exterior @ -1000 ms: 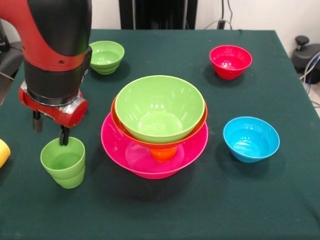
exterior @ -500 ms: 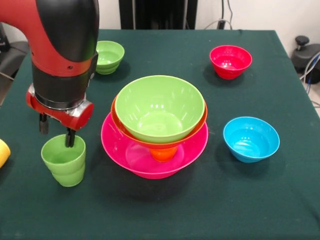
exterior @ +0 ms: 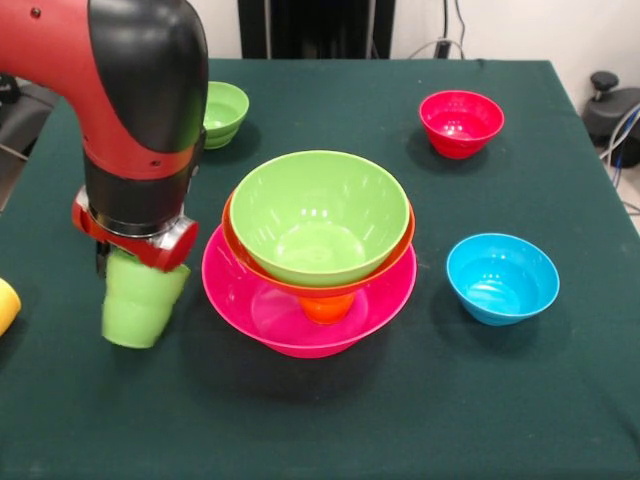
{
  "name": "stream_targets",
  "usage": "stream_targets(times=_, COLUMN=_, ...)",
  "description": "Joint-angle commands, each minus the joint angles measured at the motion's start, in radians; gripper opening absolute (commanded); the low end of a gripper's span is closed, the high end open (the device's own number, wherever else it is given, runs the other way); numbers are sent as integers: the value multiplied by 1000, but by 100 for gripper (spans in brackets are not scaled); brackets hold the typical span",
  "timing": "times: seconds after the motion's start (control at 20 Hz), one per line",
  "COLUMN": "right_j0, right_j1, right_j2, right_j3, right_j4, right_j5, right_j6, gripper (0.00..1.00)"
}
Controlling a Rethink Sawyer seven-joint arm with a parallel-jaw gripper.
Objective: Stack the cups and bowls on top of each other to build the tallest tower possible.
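My gripper [exterior: 124, 268] is shut on the rim of the green cup [exterior: 140, 300]. It holds the cup tilted, just left of the tower. The tower is a large green bowl [exterior: 320, 215] nested in a large orange bowl [exterior: 232, 240], which stands over the very large pink bowl [exterior: 385, 300]. An orange piece [exterior: 327, 308] shows under the orange bowl; I cannot tell if it is the orange cup. A yellow cup [exterior: 5, 305] shows partly at the left edge. The red cup is out of view.
A small green bowl [exterior: 228, 112] stands at the back left, partly behind my arm. A small red bowl [exterior: 461, 122] stands at the back right. A small blue bowl [exterior: 502, 278] stands right of the tower. All rest on the dark green table [exterior: 400, 420].
My arm has moved right, toward the tower. The gripper has come down over the green cup's rim, closed on it and tilted it up off the table.
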Motion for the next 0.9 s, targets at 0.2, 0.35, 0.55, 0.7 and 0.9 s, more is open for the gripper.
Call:
stream_targets(times=0.2, right_j0=5, right_j1=74, right_j2=61, right_j3=-2, right_j4=24, right_j5=-77, right_j6=130, gripper=100)
stream_targets(times=0.35, right_j0=10, right_j1=73, right_j2=47, right_j3=-3, right_j4=11, right_j5=-120, right_j6=124, gripper=100)
stream_targets(times=0.55, right_j0=17, right_j1=73, right_j2=32, right_j3=-6, right_j4=7, right_j5=-132, right_j6=118, gripper=0)
stream_targets(times=0.7, right_j0=18, right_j1=66, right_j2=32, right_j3=7, right_j4=17, right_j5=-124, right_j6=112, gripper=0)
stream_targets(times=0.9, right_j0=19, right_j1=62, right_j2=33, right_j3=13, right_j4=29, right_j5=-118, right_j6=97, gripper=0)
